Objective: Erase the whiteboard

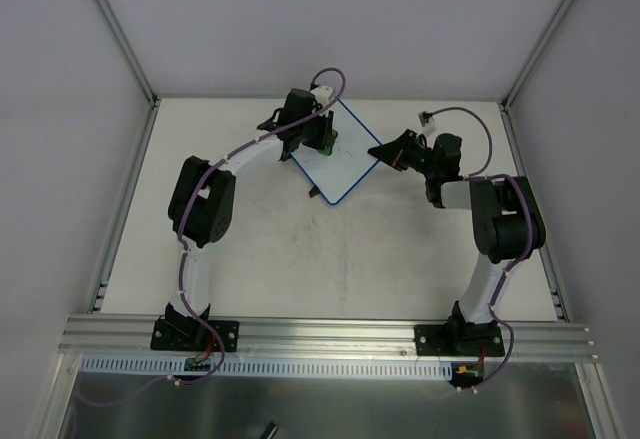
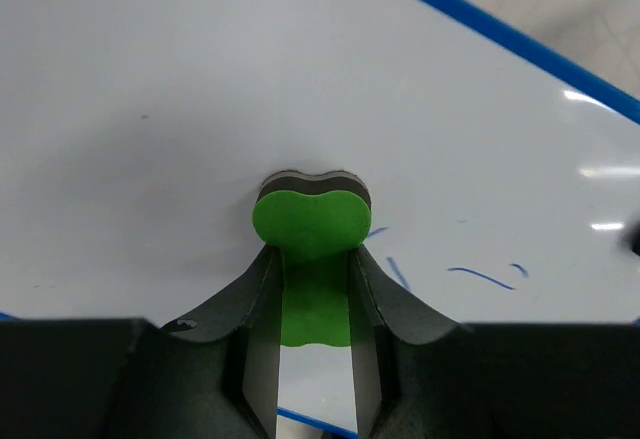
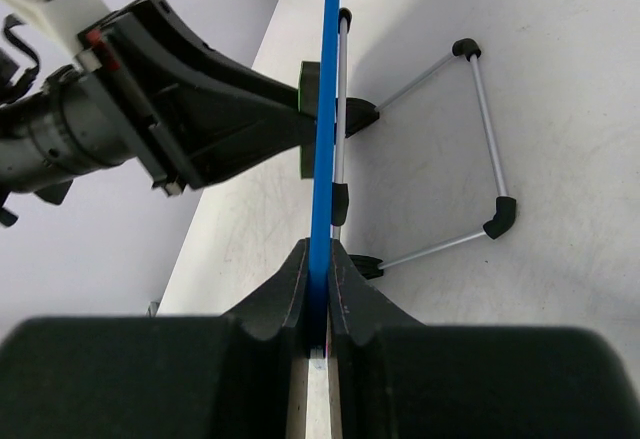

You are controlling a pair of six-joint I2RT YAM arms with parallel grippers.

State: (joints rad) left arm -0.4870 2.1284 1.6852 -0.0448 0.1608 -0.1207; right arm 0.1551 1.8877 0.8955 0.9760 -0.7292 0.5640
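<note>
The whiteboard, white with a thin blue frame, stands turned like a diamond at the back middle of the table. My left gripper is over its upper part, shut on a green eraser whose dark felt face presses on the white surface. Thin blue strokes remain just right of the eraser. My right gripper is shut on the board's right edge. In the right wrist view the blue frame runs edge-on into my shut right gripper.
A wire stand with black end caps sticks out behind the board onto the table. Grey enclosure walls ring the table. An aluminium rail carries both arm bases at the near edge.
</note>
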